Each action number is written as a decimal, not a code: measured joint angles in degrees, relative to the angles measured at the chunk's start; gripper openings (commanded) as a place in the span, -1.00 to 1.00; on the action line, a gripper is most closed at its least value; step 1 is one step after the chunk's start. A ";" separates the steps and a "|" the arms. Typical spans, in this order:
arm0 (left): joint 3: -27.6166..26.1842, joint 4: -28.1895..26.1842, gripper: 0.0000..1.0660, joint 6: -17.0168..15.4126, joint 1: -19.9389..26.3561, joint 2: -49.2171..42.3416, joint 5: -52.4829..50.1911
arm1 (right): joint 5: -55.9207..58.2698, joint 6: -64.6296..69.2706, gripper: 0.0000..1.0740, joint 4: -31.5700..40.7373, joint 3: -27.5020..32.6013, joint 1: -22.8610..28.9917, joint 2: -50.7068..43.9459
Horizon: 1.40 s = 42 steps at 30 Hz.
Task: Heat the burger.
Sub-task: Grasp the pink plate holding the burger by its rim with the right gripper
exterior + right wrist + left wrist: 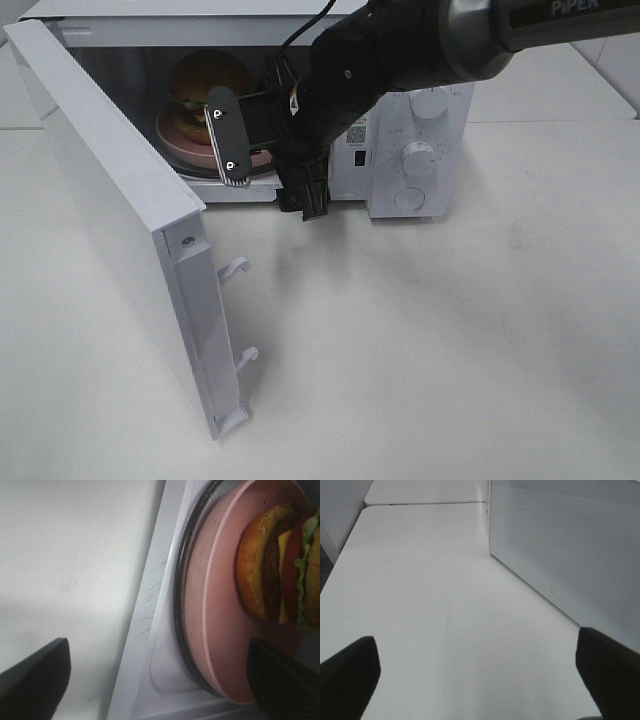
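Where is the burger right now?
In the high view, the glossy golden-bun hamburger is at the upper left. It sits on the round pink plate inside the white microwave, whose door hangs open.

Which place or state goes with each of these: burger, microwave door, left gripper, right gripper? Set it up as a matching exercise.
Things:
1. burger
2. microwave door
3. left gripper
4. right gripper

Places or states:
A. open, at the mouth of the microwave, close to the plate's edge
B. swung wide open
C. on the pink plate inside the microwave
D. open, over the table, away from the burger

Pairs: 1-C, 2-B, 3-D, 4-A
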 measured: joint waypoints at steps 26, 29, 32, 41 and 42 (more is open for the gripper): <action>0.00 0.00 0.88 0.00 0.00 0.00 0.00 | 7.28 4.01 0.57 0.06 -21.03 -1.38 13.75; 0.00 0.00 0.88 0.00 0.00 0.00 0.00 | 7.96 4.01 0.52 0.11 -22.52 -2.01 14.95; 0.00 0.00 0.88 0.00 0.00 0.00 0.00 | 8.25 4.01 0.34 2.12 -23.66 -2.41 16.62; 0.00 0.00 0.88 0.00 0.00 0.00 0.00 | 10.83 0.74 -0.44 4.13 -23.95 -2.41 17.25; 0.00 0.00 0.88 0.00 0.00 0.00 0.00 | 11.23 0.17 -0.55 4.35 -23.95 -2.41 17.30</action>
